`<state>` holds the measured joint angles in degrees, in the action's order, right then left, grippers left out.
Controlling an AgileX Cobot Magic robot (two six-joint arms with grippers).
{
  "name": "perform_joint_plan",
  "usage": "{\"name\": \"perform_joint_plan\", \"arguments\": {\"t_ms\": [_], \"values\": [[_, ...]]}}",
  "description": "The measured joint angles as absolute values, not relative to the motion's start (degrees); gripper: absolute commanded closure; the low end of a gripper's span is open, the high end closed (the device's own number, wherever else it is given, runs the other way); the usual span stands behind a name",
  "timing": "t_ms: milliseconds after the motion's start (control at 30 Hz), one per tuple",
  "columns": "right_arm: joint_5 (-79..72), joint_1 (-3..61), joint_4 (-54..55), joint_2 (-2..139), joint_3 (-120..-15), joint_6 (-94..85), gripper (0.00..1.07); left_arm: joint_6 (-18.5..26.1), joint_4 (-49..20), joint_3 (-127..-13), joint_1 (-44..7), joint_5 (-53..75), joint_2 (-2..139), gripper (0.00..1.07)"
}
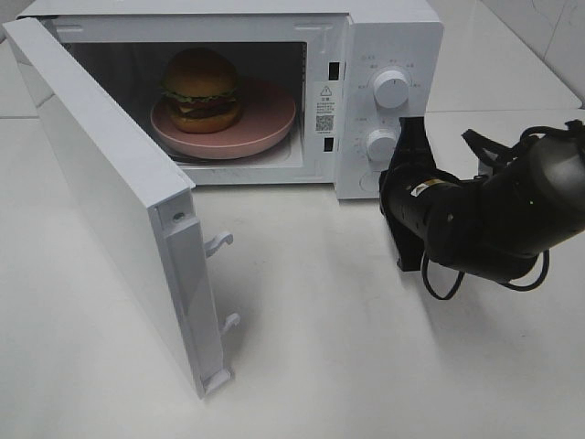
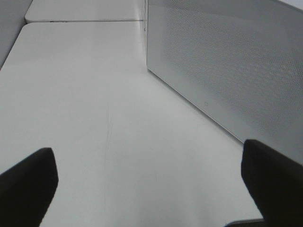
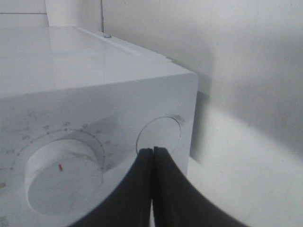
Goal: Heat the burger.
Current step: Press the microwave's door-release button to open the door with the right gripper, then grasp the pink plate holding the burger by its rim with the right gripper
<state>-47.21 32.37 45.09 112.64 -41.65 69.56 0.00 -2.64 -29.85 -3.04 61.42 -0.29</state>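
Observation:
The burger (image 1: 202, 89), with a glossy brown bun, green lettuce and a dark patty, sits on a round pink plate (image 1: 265, 123) inside the open microwave (image 1: 393, 37). My right gripper (image 1: 388, 179) is shut and empty, its tips against the microwave's control panel. In the right wrist view the shut right gripper (image 3: 152, 151) touches the rim of a round button (image 3: 161, 130) beside a white dial (image 3: 64, 175). My left gripper (image 2: 151, 189) stands open with nothing between its dark fingers (image 2: 28, 179), low over the table beside the door's perforated face (image 2: 227, 61). The exterior view does not show it.
The microwave door (image 1: 101, 183) swings far out to the front left, its latch hooks (image 1: 219, 242) pointing right. Two white dials (image 1: 391, 89) sit on the panel. The right arm's black body (image 1: 475, 215) and cables lie to the right of the microwave on the white table (image 1: 366, 347).

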Motion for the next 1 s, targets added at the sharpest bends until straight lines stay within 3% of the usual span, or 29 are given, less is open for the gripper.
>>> {"name": "perform_joint_plan", "arguments": {"t_ms": [467, 1000], "values": [[-40.3, 32.4, 35.9, 102.6, -31.6, 68.0, 1.01, 0.0, -2.6, -29.9, -3.0, 61.4, -0.3, 0.09], [-22.1, 32.4, 33.1, 88.9, -27.7, 44.7, 0.99, 0.0, -2.6, -29.9, -3.0, 61.4, -0.3, 0.09]]}}
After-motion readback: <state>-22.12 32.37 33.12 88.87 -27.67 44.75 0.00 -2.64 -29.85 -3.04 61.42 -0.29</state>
